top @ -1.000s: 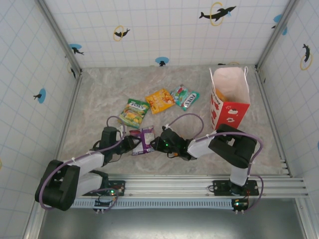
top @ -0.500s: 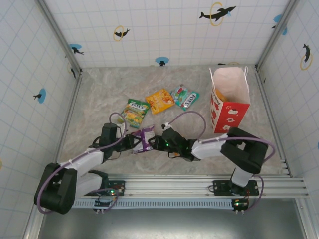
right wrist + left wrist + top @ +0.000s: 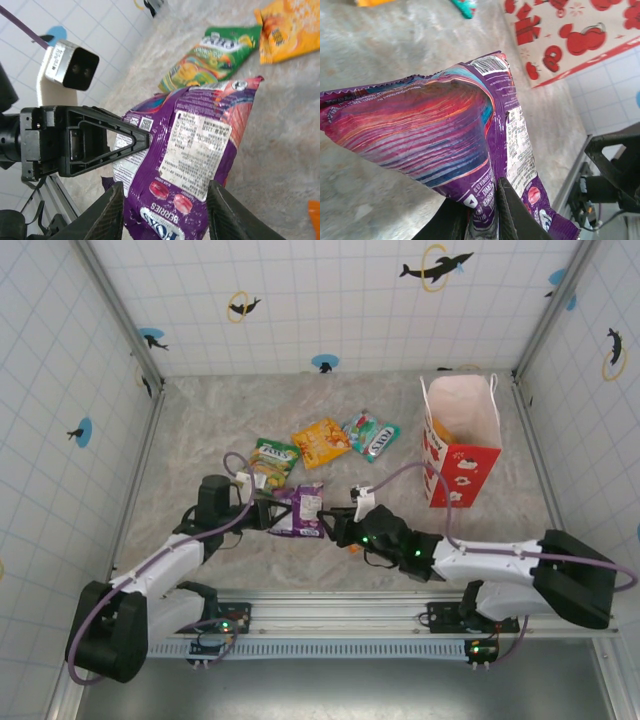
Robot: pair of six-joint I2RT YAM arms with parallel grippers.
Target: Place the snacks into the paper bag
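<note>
— at the near middle of the desk (image 3: 200,430), what is held, and by which arm?

— the purple packet (image 3: 297,510) is held up off the surface. it is pinched by one edge in the clenched fingers (image 3: 510,212) of the left gripper (image 3: 262,512). the right gripper (image 3: 328,525) is set at the packet's opposite side, its fingers (image 3: 114,215) spread to either side of the bottom seam and not pressed on it.

— and where is the paper bag (image 3: 462,455) found from there?

— to the right and farther back, stood upright with its mouth open upward. it is well apart from the packet, on the right arm's side. the packet is stretched roughly across, from one gripper toward the other, so a handover to the right arm is judged the likelier route.

— and the other snacks?

— a green packet (image 3: 272,462), an orange packet (image 3: 320,440) and a teal packet (image 3: 370,435) are laid flat farther back.
</note>
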